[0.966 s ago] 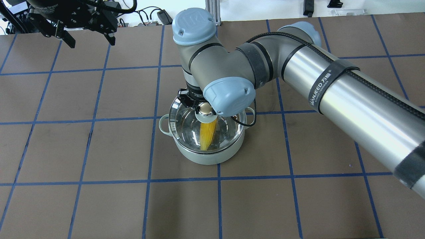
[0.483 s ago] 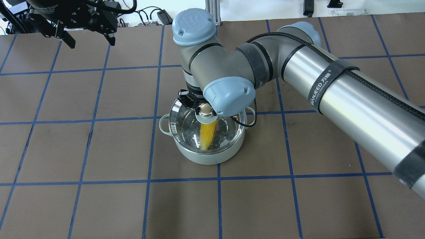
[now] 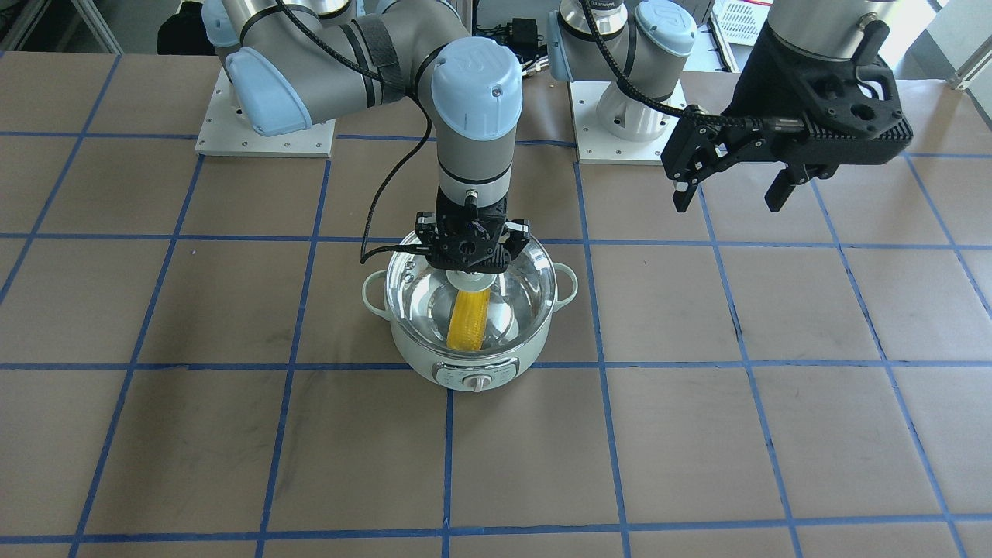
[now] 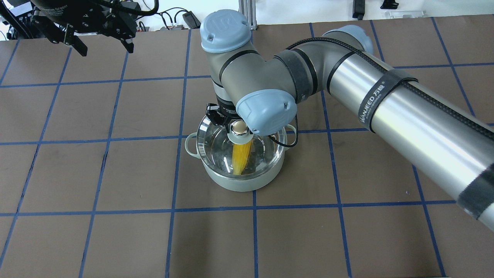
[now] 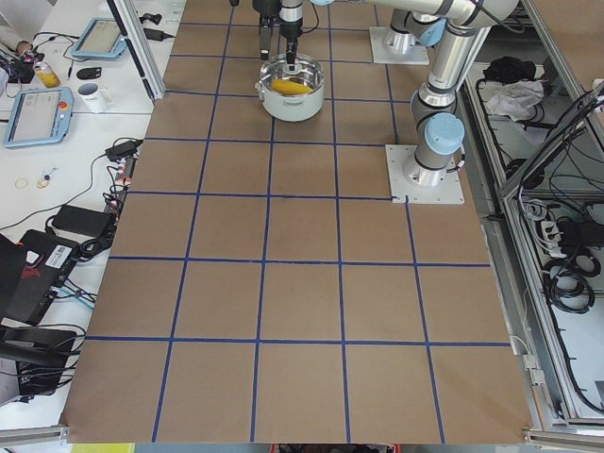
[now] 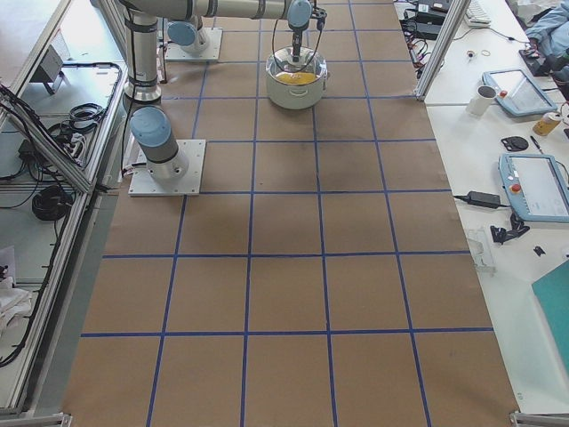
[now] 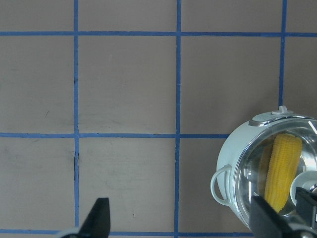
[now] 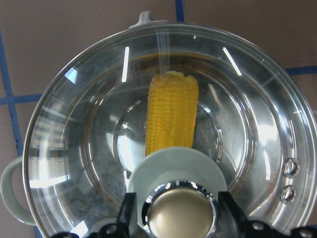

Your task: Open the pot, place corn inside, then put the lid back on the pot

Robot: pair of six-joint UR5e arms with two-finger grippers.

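**Overhead exterior: lid lowered onto the pot, corn inside**

Overhead exterior: over the last second the lid has stayed still and appears seated on the rim of the pot. The corn lies inside, so only letting go seems left. The left pincer hangs with its fingers apart, empty and well away.

Exterior front-facing: the right pincer stands upright over the lid's centre. The pot is pale mint and round, with loop handles and a front dial, on the matte brown worktop.

Right wrist-mounted: fingers flank the shiny gold knob, apparently clamped on it. The lid is clear glass with a steel rim, above a mirror-bright interior. The cob is bright yellow, ridged with kernels.
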